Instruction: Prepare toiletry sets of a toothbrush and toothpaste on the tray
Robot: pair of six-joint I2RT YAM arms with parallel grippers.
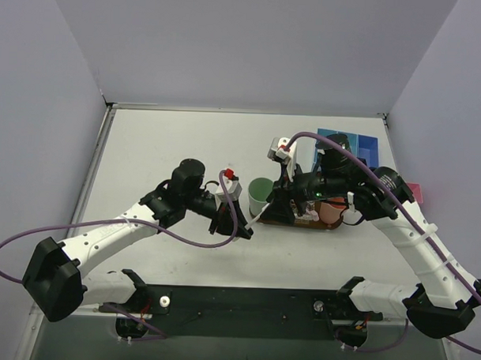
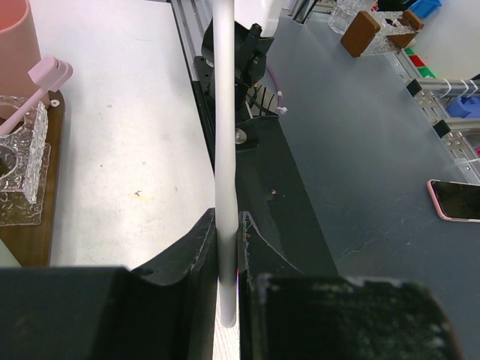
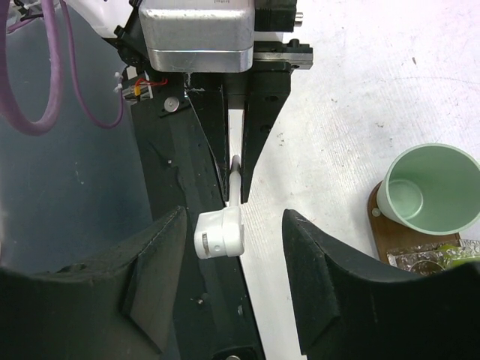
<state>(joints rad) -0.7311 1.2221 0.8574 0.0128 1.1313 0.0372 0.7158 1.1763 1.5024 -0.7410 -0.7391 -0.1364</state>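
**Top view.** The left gripper [image 1: 226, 220] is at centre, 8 o'clock of the mint cup [image 1: 261, 195]. The right gripper [image 1: 281, 199] is just at 3 o'clock of that cup, over the 9 o'clock end of the tray [image 1: 290, 221]. The toothbrush [image 1: 255, 217] is a thin pale line that runs from the left gripper towards 2 o'clock, passing below the cup. A pink cup [image 1: 332, 212] stands on the tray at its 3 o'clock part. The blue bin [image 1: 360, 145] lies at 12 o'clock of the tray, near the far table edge.

**Left wrist view.** The jaws are closed on the toothbrush handle, and the shaft runs straight up the frame to 12 o'clock. The brush is off the table and not on the tray. At 9 o'clock the tray carries a clear faceted holder [image 2: 26, 169], with a pink brush [image 2: 41, 79] leaning at it. A phone [image 2: 456, 201] lies at 3 o'clock, beyond the table.

**Right wrist view.** The right fingers [image 3: 154, 262] are spread wide. The white brush head is in the gap between them and touches neither. At 12 o'clock the left gripper faces this camera and clamps the other end of the brush. The mint cup is at 3 o'clock, at the tray's end.
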